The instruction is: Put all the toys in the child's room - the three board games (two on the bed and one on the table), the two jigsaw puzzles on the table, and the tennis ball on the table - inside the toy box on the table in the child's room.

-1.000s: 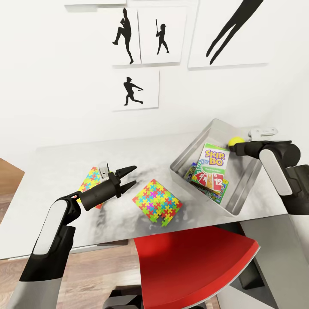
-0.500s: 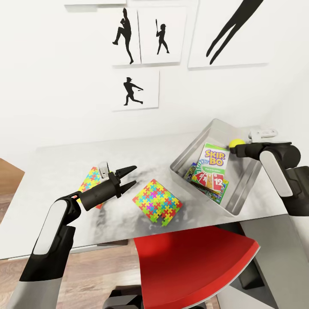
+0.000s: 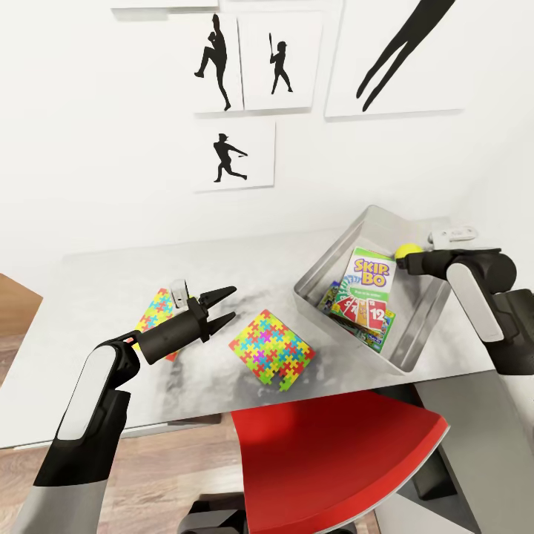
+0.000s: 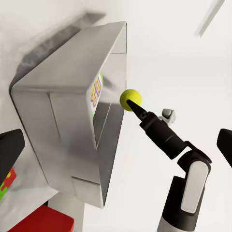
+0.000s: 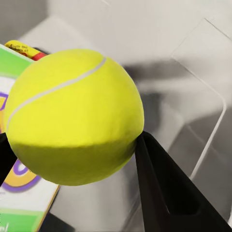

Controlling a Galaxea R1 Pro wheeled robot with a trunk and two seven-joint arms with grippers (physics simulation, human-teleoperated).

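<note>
Nearest, a red chair sits tucked against the front edge of the counter, and above that edge the left pincer hangs with its jaws spread and nothing between them. Just to its right one jigsaw puzzle lies flat on the counter; a second puzzle lies partly hidden behind the left arm, so both are not yet packed. Farther right stands the toy box, with the Skip-Bo game on top of other game boxes inside it. At the far right rim, the right pincer is closed on the tennis ball, which the wrist view shows pinched between the two fingers above the box's inside. The main risk, as I judge it, lies in the release: the ball looks to be close to the rim rather than over the middle, so letting go here could send it off the wall or off the slick game lid and out across the counter to the floor. A round ball held by two narrow fingers may also squirt sideways if the grip loosens unevenly. Carrying it farther inward and lower first would lessen both.
</note>
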